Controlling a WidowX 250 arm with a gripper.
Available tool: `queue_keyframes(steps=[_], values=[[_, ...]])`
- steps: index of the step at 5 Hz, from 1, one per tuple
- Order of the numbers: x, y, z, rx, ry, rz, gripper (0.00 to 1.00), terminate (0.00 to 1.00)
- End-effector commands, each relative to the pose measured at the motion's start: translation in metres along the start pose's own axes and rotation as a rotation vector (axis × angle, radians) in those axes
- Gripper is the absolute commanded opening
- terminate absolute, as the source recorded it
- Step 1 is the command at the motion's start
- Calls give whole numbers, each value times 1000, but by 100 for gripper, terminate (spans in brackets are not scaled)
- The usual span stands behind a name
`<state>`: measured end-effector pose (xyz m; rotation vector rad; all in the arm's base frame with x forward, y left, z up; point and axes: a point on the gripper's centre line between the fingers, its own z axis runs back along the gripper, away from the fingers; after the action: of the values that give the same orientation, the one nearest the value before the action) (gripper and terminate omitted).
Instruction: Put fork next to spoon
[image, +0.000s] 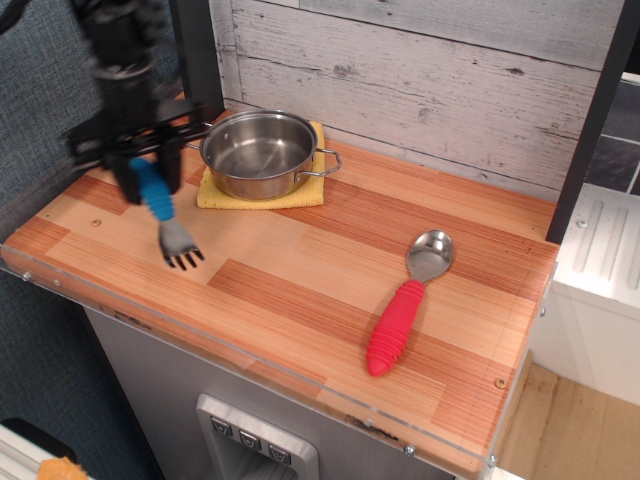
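Wooden striped countertop (300, 270) under a clear plastic sheet, whitewashed plank wall (420, 70) behind, dark post at far left.

Fork (162, 211), small, thick ribbed blue handle, short silver metal tines: held at the top of its handle by the black robot gripper (145, 172) over the left part of the counter. Tines hang down and slightly right, at or just above the wood; contact cannot be judged, the view is motion-blurred. Gripper jaws pinch the blue handle from both sides.

Spoon (408, 301), thick ribbed red handle, shiny rounded silver bowl: lies flat on the right part of the counter, bowl toward the wall, handle toward the near edge. Well apart from the fork.

Stainless steel pot (259, 153) with 2 side handles sits on a folded yellow cloth (262, 190), just right of the gripper.

Risks, as judged:
- Grip is at the handle's end, so the fork may swing or slip during the carry.
- Low tines could drag on the plastic sheet and twist the fork.
- A path too far back could clip the pot.
- Setting down too close could knock the spoon.

Count: 1 fork, 1 spoon, 1 pot, 1 cloth, 1 gripper.
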<state>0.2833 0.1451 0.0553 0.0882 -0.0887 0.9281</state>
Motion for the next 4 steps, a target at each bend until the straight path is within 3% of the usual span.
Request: queue_keyframes(steps=[1, 2, 4], values=[[-33, -46, 44, -95, -110, -311, 0, 0], [-46, -66, 43, -95, -124, -445, 0, 0], [-68, -86, 33, -155, -137, -599, 0, 0]])
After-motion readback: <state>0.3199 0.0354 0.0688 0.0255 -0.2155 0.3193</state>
